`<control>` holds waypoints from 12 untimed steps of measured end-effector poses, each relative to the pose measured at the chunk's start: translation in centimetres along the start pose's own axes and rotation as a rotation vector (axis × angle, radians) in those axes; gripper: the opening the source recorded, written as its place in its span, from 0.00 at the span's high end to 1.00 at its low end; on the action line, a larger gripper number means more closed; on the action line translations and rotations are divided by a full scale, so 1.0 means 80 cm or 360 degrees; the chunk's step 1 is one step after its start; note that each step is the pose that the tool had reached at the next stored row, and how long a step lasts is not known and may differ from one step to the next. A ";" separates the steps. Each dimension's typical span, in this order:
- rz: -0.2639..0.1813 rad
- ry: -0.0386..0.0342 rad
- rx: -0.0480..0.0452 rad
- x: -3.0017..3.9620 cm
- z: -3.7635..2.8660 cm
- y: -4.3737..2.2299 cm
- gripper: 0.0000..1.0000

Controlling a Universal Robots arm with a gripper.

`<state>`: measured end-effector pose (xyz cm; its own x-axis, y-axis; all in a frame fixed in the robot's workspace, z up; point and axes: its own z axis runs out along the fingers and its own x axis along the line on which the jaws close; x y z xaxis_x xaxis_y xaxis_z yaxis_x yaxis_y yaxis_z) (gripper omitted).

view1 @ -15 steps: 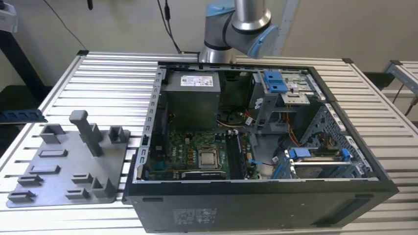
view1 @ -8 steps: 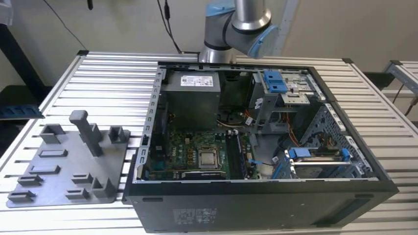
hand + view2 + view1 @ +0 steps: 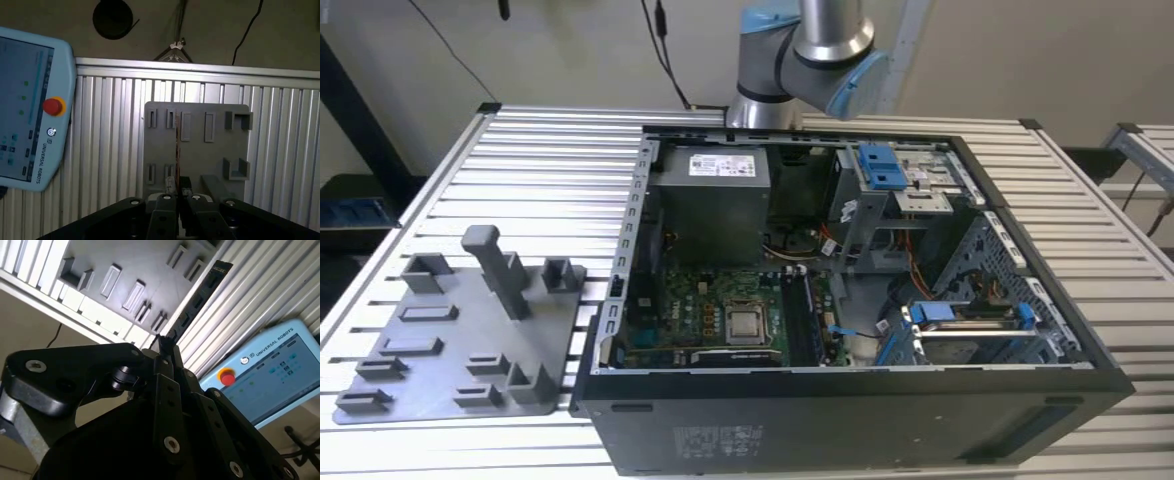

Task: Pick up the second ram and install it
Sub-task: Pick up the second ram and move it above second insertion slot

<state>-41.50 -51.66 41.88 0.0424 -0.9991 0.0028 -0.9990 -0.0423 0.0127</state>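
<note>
— Across the slatted aluminium worktop (image 3: 547, 150), what takes the most room?

— An open black computer case (image 3: 854, 425), lying on its side toward the edge on the exterior view's right, with its green motherboard (image 3: 707, 300) facing up.

— And toward the other edge?

— A flat grey fixture plate (image 3: 440, 350) with raised slots and posts. It lies by the worktop's near corner on the exterior view's left, just beside the case.

— Where is the robot?

— The silver and blue arm (image 3: 807, 50) rises at the worktop's far edge, behind the case.

— Anything else large?

— A pale blue teach pendant (image 3: 270, 375) with a red button. Both wrist views show it apart from the plate; I cannot tell what it rests on.

— And the black gripper (image 3: 165, 342)?

— Its fingers are clamped on one end of the second ram (image 3: 202, 292), a long, narrow, flat dark memory stick with black chips. In the second wrist view the stick juts out from the fingertips, with the plate and slats behind it. In the first wrist view the stick (image 3: 176, 150) shows edge-on, a thin line in front of the plate.
</note>
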 end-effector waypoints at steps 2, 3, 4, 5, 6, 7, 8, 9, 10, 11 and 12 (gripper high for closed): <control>0.0000 0.0000 0.0000 0.0000 -0.0047 0.0001 0.86; 0.0000 0.0000 0.0000 0.0000 -0.0068 0.0001 0.86; 0.0000 0.0000 0.0000 0.0000 -0.0079 0.0001 0.86; 0.0000 0.0000 0.0000 0.0000 -0.0079 0.0001 0.86; 0.0000 0.0000 0.0000 0.0000 -0.0079 0.0001 0.86; 0.0000 0.0000 0.0000 0.0000 -0.0079 0.0001 0.86; 0.0000 0.0000 0.0000 0.0000 -0.0079 0.0001 0.86; 0.0000 0.0000 0.0000 -0.0001 -0.0080 0.0001 0.86; 0.0000 0.0000 0.0000 -0.0001 -0.0080 0.0001 0.86; 0.0000 0.0000 0.0000 -0.0002 -0.0081 -0.0001 0.86; 0.0001 0.0000 0.0000 -0.0003 -0.0082 -0.0006 0.86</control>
<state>-41.44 -51.64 42.54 0.0419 -0.9991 0.0029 -0.9990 -0.0419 0.0129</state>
